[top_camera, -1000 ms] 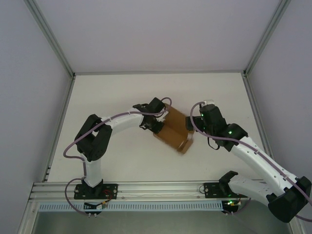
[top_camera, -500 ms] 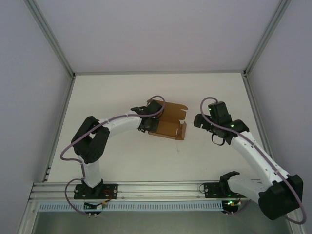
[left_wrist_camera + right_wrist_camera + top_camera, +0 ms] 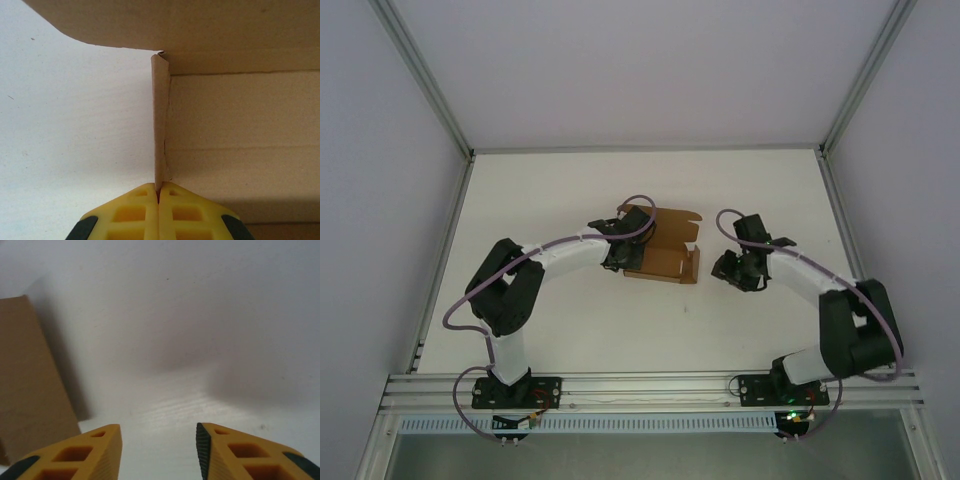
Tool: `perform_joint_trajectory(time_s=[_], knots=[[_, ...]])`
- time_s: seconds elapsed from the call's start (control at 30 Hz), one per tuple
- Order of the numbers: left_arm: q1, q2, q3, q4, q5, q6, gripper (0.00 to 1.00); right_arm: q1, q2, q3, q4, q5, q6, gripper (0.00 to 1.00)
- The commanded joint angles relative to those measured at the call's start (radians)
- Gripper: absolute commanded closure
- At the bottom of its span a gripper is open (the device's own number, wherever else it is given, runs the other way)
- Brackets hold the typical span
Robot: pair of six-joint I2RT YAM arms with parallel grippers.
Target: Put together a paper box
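The paper box [image 3: 670, 262] is plain brown cardboard, part folded, lying on the white table [image 3: 570, 310] in the top view. My left gripper [image 3: 628, 252] is at its left end. In the left wrist view that gripper [image 3: 159, 189] is shut on a thin upright cardboard wall [image 3: 161, 115], with a flat panel [image 3: 240, 125] to the right. My right gripper [image 3: 727, 268] sits just right of the box and apart from it. In the right wrist view its fingers [image 3: 95, 450] stand open over bare table, with a box edge [image 3: 30, 390] at the left.
Aluminium frame posts [image 3: 420, 75] and white enclosure walls surround the table. A rail [image 3: 650, 385] carrying both arm bases runs along the near edge. Purple cables [image 3: 460, 300] loop off each arm.
The box went from raised and tilted to lying flat on the table. My right gripper let it go, drew away, came back low beside it, and its jaws narrowed.
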Motion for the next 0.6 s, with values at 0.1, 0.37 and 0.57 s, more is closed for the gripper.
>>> perform_joint_trajectory(time_s=[0.1,0.37,0.57], knots=[[-0.008,-0.009,-0.015,-0.022,0.011,-0.008,1.00,-0.002,0.121,0.069,0.126,-0.100,0.003,0.61],[-0.013,-0.005,-0.005,-0.025,0.011,-0.010,1.00,0.039,0.219,0.129,0.211,-0.245,-0.036,0.64],[-0.013,0.012,0.012,-0.032,0.016,-0.010,1.00,0.041,0.164,0.058,0.380,-0.393,-0.014,0.64]])
